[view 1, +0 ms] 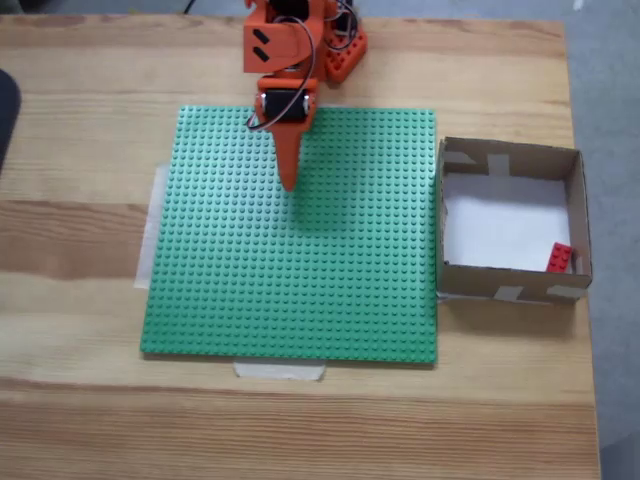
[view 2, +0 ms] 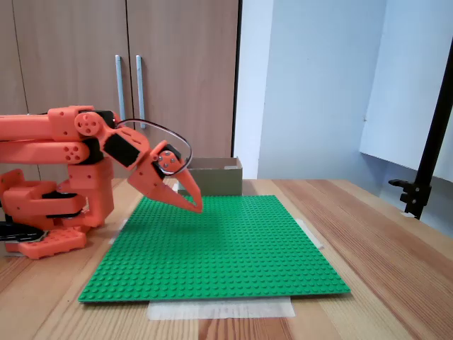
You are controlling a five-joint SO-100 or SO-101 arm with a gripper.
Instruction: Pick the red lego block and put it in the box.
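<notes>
Fixed view: red lego block (view 1: 560, 257) far from pincer (view 1: 289, 183)

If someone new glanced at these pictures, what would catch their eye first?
The big green baseplate fills the middle of the wooden table, with the orange arm's gripper shut and poised above it. To its right in that fixed view, the red block lies inside the box, in a corner.

One fixed view looks straight down on my table (view 1: 90, 420) from above; another sits low at the table's edge, close, facing across. Both share the green baseplate (view 1: 300, 280) and my arm (view 2: 64, 142).
</notes>
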